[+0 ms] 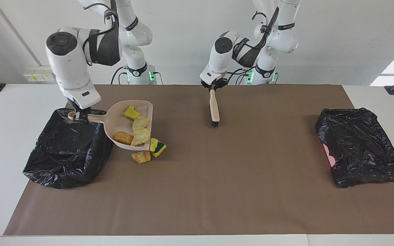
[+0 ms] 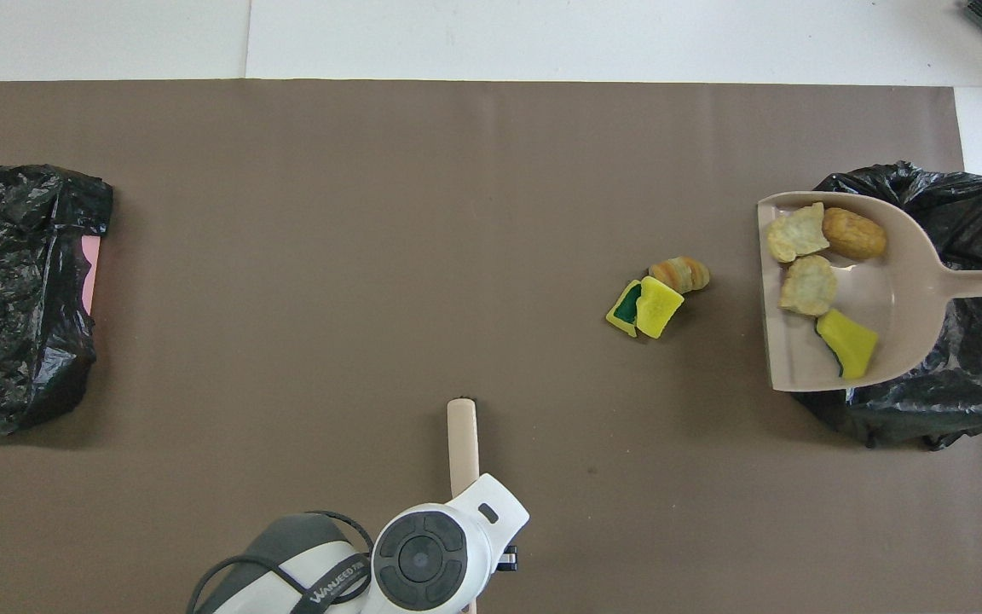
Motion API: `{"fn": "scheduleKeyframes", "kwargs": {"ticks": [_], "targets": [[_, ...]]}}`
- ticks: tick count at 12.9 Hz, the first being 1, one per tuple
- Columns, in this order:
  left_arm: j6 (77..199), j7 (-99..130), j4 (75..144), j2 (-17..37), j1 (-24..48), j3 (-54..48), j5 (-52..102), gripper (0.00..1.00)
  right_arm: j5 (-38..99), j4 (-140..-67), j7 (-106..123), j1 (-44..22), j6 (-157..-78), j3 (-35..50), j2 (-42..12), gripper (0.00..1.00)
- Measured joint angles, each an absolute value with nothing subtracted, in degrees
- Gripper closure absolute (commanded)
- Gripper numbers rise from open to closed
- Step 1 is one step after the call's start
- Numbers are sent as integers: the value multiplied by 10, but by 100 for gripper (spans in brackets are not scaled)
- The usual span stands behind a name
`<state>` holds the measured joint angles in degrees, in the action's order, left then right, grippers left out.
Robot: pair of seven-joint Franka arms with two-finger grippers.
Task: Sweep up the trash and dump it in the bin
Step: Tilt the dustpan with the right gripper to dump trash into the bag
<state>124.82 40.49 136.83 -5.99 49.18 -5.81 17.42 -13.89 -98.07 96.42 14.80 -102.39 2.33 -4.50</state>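
Our right gripper [image 1: 78, 117], clamped on the dustpan [image 1: 132, 126] handle, carries four trash pieces [image 1: 133, 129] over the bin [image 1: 67, 150], so we judge tipping comes next, while our left gripper [image 1: 212, 88], shut on the brush [image 1: 213, 109], must sweep three stray pieces [image 1: 148, 152] beside the bin.

One camera sits high across the worktop [image 1: 197, 205], facing the robots, far enough off to take in both arm bases and the wall. The other looks steeply down from above the robots' end (half a turn round). Both share the brown mat [image 2: 372, 213], both bags and the dustpan [image 2: 892, 315].
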Motion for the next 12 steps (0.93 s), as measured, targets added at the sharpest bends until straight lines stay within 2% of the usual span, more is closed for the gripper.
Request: {"fn": "scheduleKeyframes", "kwargs": {"ticks": [2,5,6,7,8,9,10,12], "targets": [[1254,408,1368,-53,495,-58,174,100,-146,-976,1022,202,-1040,23,-46,100],[1254,411,1368,-48,495,-57,174,100,-196,-975,1083,256,-1136,23,-47,100],[1254,415,1368,-42,496,-57,174,75,-217,-975,1088,269,-1156,23,-48,100],[1258,421,1368,-33,500,-57,174,55,-240,-977,1088,275,-1174,22,-49,100],[1262,424,1366,-24,503,-58,174,50,-274,-981,1088,276,-1191,23,-50,100],[1262,424,1362,-17,504,-57,174,36,-320,-988,1081,273,-1204,25,-52,100],[1260,425,1357,-15,504,-53,174,17,-353,-996,1062,272,-1206,28,-53,100],[1252,425,1345,-14,503,-47,174,1,-412,-1007,1031,259,-1207,31,-55,100]]}}
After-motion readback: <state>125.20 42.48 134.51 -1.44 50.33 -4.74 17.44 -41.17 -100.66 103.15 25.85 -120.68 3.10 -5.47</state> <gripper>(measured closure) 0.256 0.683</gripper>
